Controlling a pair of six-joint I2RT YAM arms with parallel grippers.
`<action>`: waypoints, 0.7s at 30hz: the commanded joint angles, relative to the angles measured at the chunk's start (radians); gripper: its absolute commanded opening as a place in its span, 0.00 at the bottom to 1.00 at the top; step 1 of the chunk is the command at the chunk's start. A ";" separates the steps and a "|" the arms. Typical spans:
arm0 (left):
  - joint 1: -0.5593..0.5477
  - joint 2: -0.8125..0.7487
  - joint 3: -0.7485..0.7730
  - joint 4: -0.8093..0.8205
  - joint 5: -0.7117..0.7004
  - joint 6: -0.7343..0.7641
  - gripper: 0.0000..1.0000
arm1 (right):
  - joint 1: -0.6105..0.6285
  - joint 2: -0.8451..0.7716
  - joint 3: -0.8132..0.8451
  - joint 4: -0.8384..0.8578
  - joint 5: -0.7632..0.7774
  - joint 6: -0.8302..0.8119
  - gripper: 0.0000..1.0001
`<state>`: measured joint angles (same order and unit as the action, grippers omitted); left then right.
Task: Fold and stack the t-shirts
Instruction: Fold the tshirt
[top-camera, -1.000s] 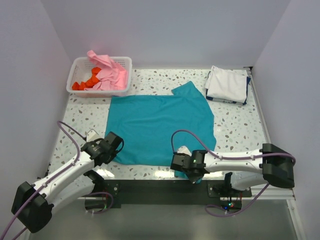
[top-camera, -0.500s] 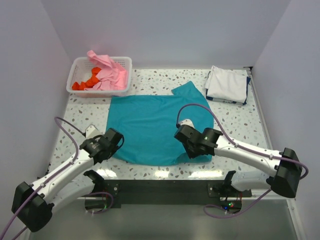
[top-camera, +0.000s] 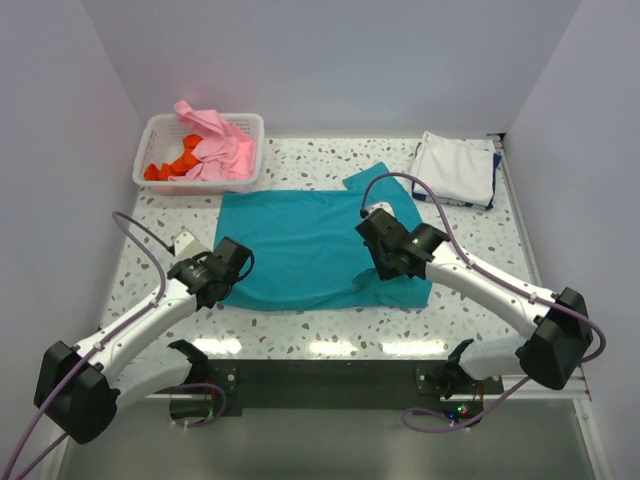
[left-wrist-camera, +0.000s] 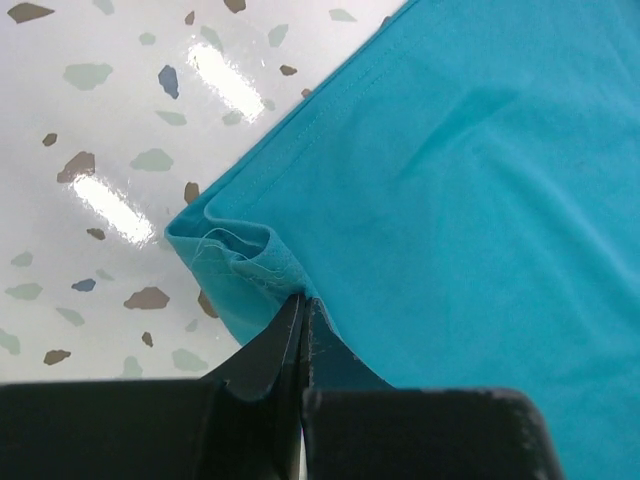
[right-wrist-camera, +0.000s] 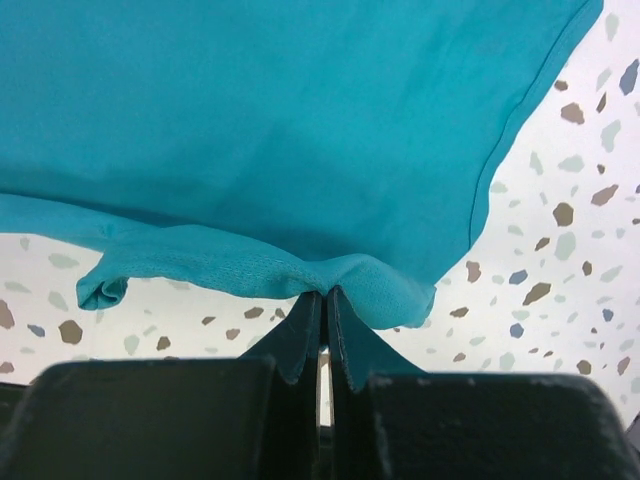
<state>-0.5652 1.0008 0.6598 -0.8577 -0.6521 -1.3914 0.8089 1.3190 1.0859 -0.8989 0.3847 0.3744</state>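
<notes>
The teal t-shirt (top-camera: 300, 245) lies across the middle of the speckled table, its near hem lifted and folded back. My left gripper (top-camera: 222, 283) is shut on the shirt's near left corner (left-wrist-camera: 250, 262). My right gripper (top-camera: 380, 270) is shut on the near right part of the hem (right-wrist-camera: 330, 275) and holds it raised over the shirt. A folded white shirt (top-camera: 455, 167) on a dark blue one (top-camera: 488, 192) lies at the back right. Pink (top-camera: 222, 150) and orange-red (top-camera: 170, 165) shirts sit in the basket.
A white slatted basket (top-camera: 250, 125) stands at the back left corner. White walls close in the table on the left, back and right. The black mounting rail (top-camera: 320, 375) runs along the near edge.
Both grippers have carried the near hem away from the table's front edge toward the back. The right gripper moved farthest, up and over the shirt. The shirt now looks shorter front to back.
</notes>
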 joint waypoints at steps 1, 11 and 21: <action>0.030 0.028 0.057 0.085 -0.063 0.055 0.00 | -0.025 0.025 0.069 0.049 0.023 -0.054 0.00; 0.119 0.110 0.086 0.181 -0.060 0.153 0.00 | -0.082 0.124 0.150 0.075 -0.007 -0.130 0.00; 0.200 0.183 0.093 0.307 -0.003 0.246 0.00 | -0.109 0.224 0.233 0.100 -0.024 -0.215 0.00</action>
<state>-0.3912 1.1637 0.7109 -0.6273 -0.6491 -1.1919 0.7101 1.5200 1.2633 -0.8360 0.3656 0.2089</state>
